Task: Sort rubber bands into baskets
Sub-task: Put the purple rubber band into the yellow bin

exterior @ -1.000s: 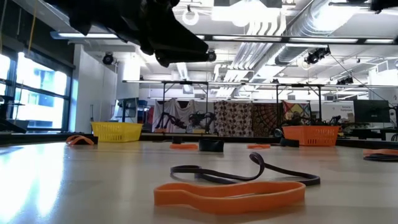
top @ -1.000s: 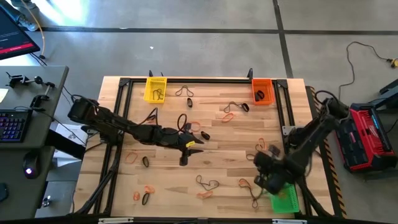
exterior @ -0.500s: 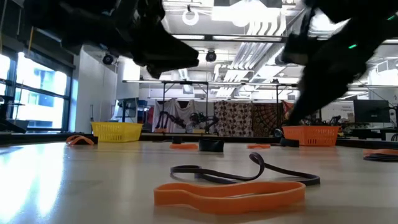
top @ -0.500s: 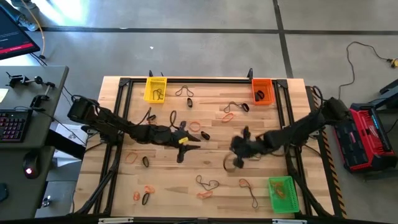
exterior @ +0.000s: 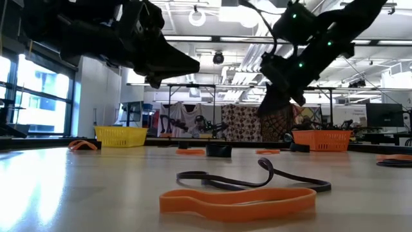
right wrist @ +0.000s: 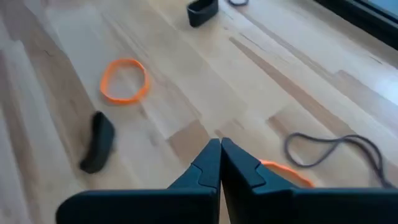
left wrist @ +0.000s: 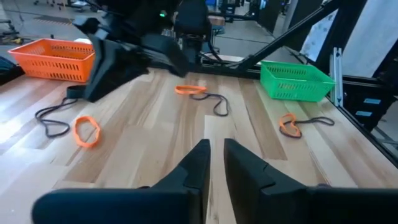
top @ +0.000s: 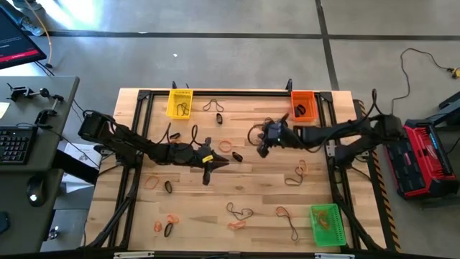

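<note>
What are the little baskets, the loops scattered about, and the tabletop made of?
The orange basket and green basket look like moulded plastic: bright uniform colour, open mesh walls. The orange loop looks like matte rubber, lying limp and flattened. The tabletop looks like pale wooden planks, with visible grain and board seams, smooth finish.

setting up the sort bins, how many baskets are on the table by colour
yellow basket: 1
orange basket: 1
green basket: 1
total: 3
</note>
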Controlling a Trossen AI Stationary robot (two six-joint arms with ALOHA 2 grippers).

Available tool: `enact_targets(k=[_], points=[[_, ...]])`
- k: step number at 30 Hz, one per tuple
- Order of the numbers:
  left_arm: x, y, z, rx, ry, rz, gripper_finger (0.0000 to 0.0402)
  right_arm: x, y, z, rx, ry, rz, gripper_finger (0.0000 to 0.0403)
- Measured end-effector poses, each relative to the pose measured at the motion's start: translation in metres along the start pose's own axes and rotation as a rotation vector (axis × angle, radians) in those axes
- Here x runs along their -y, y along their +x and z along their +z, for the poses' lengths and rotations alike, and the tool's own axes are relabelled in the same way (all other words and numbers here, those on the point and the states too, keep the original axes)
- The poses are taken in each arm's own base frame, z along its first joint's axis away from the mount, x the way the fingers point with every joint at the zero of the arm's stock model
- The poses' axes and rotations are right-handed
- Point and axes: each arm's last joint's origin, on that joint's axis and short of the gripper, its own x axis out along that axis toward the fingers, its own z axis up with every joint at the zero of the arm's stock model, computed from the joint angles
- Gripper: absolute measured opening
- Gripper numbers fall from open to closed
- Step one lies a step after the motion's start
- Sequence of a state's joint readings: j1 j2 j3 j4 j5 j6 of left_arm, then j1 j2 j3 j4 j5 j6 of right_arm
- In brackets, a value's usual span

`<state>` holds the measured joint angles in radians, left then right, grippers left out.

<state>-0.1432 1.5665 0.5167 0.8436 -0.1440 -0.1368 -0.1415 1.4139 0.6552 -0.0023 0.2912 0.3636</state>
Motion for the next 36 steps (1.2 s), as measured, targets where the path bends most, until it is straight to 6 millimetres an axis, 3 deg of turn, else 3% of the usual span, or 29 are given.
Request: enact_targets(k=[9, 16, 26, 31, 36], points=[[-0.008, -0.008, 0.005, 0.15, -0.014, -0.062, 0.0004, 0.043, 0.01, 0.012, -0.021, 0.099, -0.03, 0.0001], [-0.028, -0.014, -0.007, 0.105, -0.103, -0.027, 0.0001, 0.072, 0.012, 0.01, -0.088, 0.135, -0.122, 0.0005], [-0.031, -0.017, -0.012, 0.095, -0.115, -0.018, 0.0001, 0.091, 0.013, 0.01, -0.11, 0.156, -0.172, 0.0127], [-0.032, -0.017, -0.011, 0.096, -0.098, -0.012, 0.0, 0.108, 0.022, 0.009, -0.151, 0.183, -0.177, 0.0134], [-0.035, -0.017, -0.011, 0.097, -0.098, -0.005, 0.0, 0.112, 0.045, 0.015, -0.278, 0.152, -0.176, 0.0123]])
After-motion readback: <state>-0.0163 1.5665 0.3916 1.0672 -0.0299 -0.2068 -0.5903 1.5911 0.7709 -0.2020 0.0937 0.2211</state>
